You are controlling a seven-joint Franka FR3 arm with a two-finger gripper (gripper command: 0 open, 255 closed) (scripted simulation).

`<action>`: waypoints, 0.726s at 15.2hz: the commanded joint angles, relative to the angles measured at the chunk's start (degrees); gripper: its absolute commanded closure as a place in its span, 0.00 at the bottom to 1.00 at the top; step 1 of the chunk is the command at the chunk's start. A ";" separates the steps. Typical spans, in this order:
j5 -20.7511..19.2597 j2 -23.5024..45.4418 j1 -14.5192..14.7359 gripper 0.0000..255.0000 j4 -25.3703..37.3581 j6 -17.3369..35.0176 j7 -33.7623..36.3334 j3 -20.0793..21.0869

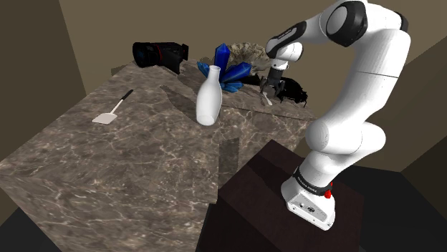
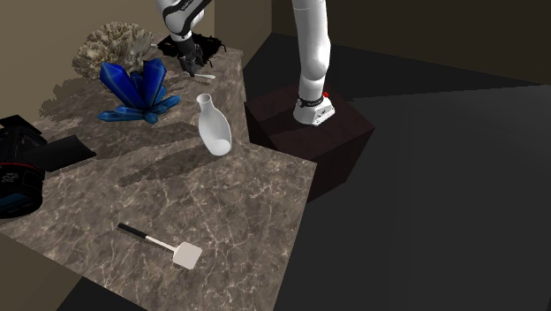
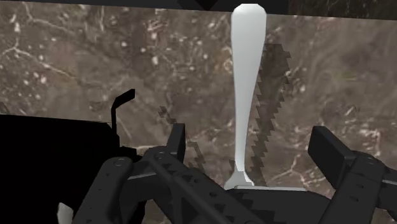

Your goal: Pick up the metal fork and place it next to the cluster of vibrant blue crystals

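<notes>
Wrist view: my gripper (image 3: 251,141) hangs low over the fork (image 3: 247,95), fingers apart, handle lying between them and touching neither. The fork is plain white, its slim handle widening to a rounded end. The shoulder view adds its place: far end of the table (image 1: 107,179), just right of the blue crystals (image 1: 226,68).

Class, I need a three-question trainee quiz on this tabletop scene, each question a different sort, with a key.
1. True or false: the gripper is shut on the white fork.
2. Which stands nearer the blue crystals: (a) the white bottle or (b) the spatula?
3. Fill in: the spatula's handle is ____.
Key: 1 false, its fingers stand apart; 2 a; 3 black.
</notes>
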 commanded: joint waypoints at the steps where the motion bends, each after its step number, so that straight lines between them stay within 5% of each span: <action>1: -0.13 -1.04 -0.03 0.00 1.75 -2.80 0.07 -0.07; 11: -0.25 -1.96 -0.06 0.00 4.09 -6.05 0.15 -0.13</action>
